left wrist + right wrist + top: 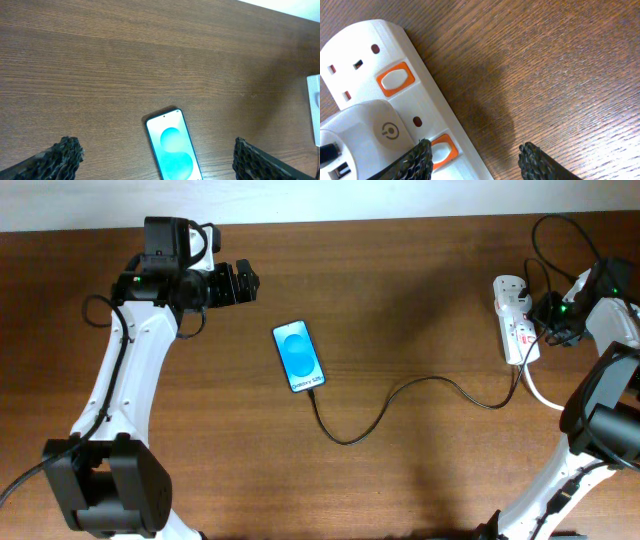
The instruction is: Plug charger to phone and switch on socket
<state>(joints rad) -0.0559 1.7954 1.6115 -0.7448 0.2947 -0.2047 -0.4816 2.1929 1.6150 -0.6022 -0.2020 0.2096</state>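
The phone lies face up mid-table with its blue screen lit; it also shows in the left wrist view. The charger cable runs from the phone's near end in a curve to the socket at the right. My left gripper is open and empty, up and left of the phone. My right gripper is open over the socket's edge. In the right wrist view its left finger tip sits at an orange-red switch of the socket, next to the white plug block.
A second orange-red switch sits further along the strip. The thick white cord leaves the strip toward the right arm's base. Black robot cables loop at the back right. The table's far edge meets a white wall.
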